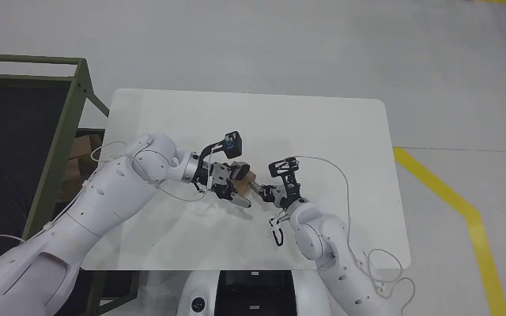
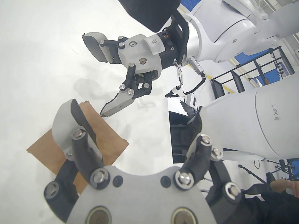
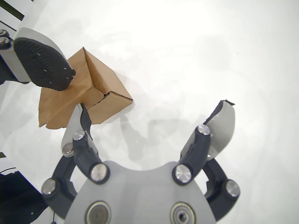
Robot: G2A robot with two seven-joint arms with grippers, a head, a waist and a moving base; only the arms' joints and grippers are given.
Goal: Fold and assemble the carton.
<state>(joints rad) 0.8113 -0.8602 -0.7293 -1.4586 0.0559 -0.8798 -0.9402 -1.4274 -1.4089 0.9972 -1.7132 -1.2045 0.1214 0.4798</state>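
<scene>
A small brown carton (image 3: 102, 87) sits on the white table (image 1: 316, 126). It is about in the middle, a little nearer the edge where the robot stands than the far edge. It is only partly folded. One part stands up like a little tent. A flat flap lies on the table on the side where the left gripper (image 2: 135, 110) is.

The left gripper is right over the carton, and its fingers are spread wide. One black pad (image 3: 44, 64) rests on the flat flap and touches it. The other finger is off to the side, away from the cardboard.

The right gripper (image 3: 153, 108) comes in from the robot's edge of the table. Its fingers are spread wide too. One finger (image 3: 83, 117) touches the edge of the carton, near where the flap meets the part that stands up. The other finger (image 3: 222, 117) is over bare table, well apart from the carton. Neither gripper is pinching anything.

The two grippers face each other with the carton between them.

A green metal frame (image 1: 47, 118) stands beside the left edge of the table. A yellow line (image 1: 443, 186) runs along the floor past the right edge.
</scene>
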